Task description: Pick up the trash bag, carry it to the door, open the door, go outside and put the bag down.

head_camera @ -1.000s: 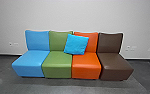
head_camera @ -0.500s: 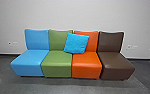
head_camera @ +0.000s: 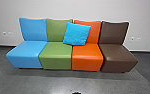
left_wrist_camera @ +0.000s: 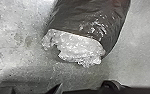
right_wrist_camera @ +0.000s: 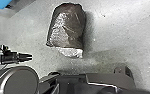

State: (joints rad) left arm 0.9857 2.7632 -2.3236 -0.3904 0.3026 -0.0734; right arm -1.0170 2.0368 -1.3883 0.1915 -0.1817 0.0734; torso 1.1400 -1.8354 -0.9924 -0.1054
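Observation:
A dark, shiny trash bag [right_wrist_camera: 68, 27] lies on the grey floor in the right wrist view, with a crumpled silvery-white part at one end. Seen larger in the left wrist view is the same bag [left_wrist_camera: 91, 20], its pale end [left_wrist_camera: 76, 47] towards dark robot parts. My left gripper [right_wrist_camera: 28, 57] shows in the right wrist view, apart from the bag on that picture. Nothing is seen touching the bag.
Four joined seats, blue [head_camera: 28, 53], green [head_camera: 55, 55], orange [head_camera: 87, 56] and brown [head_camera: 117, 56], stand before a pale wall [head_camera: 78, 8]. A bright blue cushion [head_camera: 76, 33] leans on them. A small dark thing [head_camera: 76, 93] shows low in the head view.
The head camera has moved, so the seats stand higher and a little larger in its picture. A small dark thing has come in at the bottom edge.

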